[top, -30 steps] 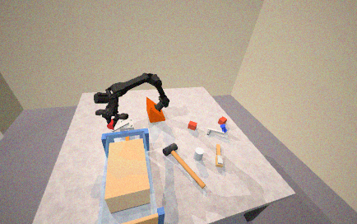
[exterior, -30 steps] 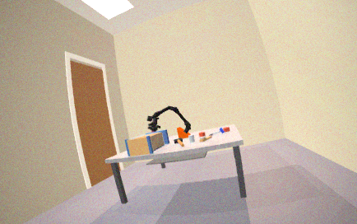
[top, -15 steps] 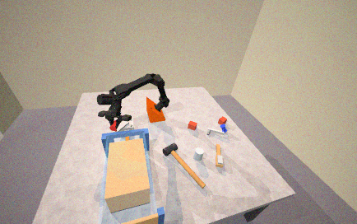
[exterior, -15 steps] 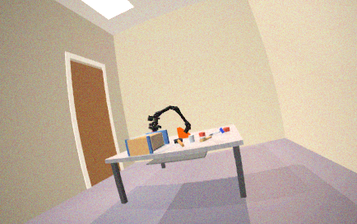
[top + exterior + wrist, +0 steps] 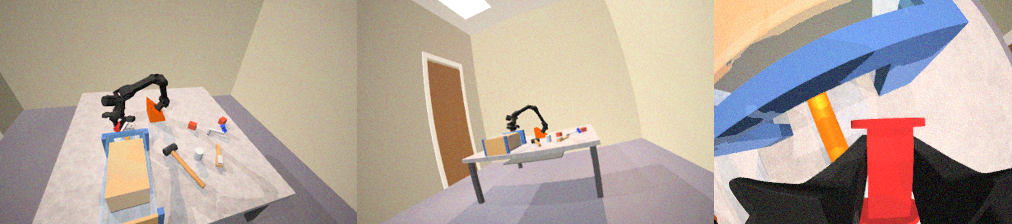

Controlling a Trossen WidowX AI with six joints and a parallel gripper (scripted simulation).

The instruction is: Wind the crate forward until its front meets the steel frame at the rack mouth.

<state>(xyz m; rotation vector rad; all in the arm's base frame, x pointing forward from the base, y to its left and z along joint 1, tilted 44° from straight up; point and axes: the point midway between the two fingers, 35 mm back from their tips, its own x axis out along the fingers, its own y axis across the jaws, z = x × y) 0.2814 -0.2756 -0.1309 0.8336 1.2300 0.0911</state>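
Note:
The tan crate (image 5: 127, 173) (image 5: 739, 25) sits inside the clear-panelled cubby, looking flat. Its front stands behind the blue frame (image 5: 125, 134) (image 5: 839, 55) at the mouth, with a small gap visible in the top view. The orange strap (image 5: 830, 131) runs out under the frame toward the winch. My gripper (image 5: 118, 122) (image 5: 886, 140) is shut on the red grip (image 5: 117, 126) (image 5: 890, 175) of the winch handle, just outside the frame. The handle's pale arm and the winch (image 5: 128, 126) show partly beside the fingers; the square key and hole are hidden.
An orange wedge (image 5: 154, 113) stands by the arm's base. Right of the cubby lie a mallet (image 5: 187, 168), a white cylinder (image 5: 198, 154), a wooden-handled tool (image 5: 219, 156), two red blocks (image 5: 192, 125) (image 5: 222, 120) and a white crank-shaped piece (image 5: 215, 132) with a blue end.

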